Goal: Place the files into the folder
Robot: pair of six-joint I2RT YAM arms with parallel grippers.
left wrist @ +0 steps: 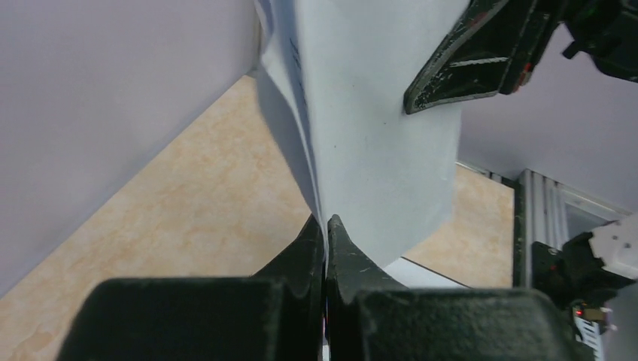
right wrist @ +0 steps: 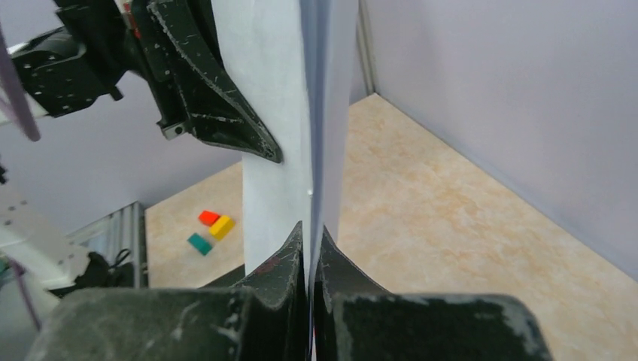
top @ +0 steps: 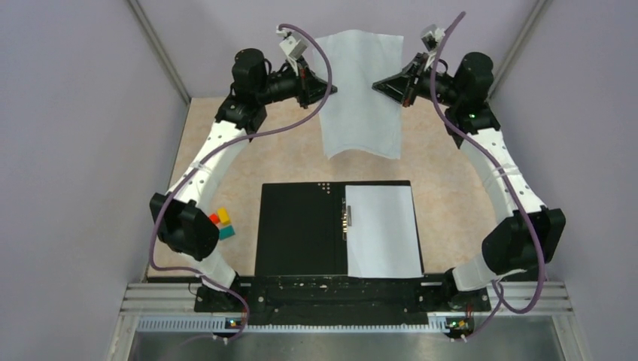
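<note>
While folder [top: 301,229] lies open, flat sheet [top: 382,229] inside, left gripper [top: 329,90] and right gripper [top: 378,86] pinching raised sheet [top: 360,98].

The hanging sheet [top: 360,94], upper middle of the frame, is thin matt paper, faintly bluish and softly rippled. The folder [top: 301,226] has matt black inner faces and a shiny metal clip [top: 347,216]. The desk [top: 451,195] looks smooth, mottled beige. The left end effector [left wrist: 325,219] and right end effector [right wrist: 308,229] are black plastic, scuffed pale.
</note>
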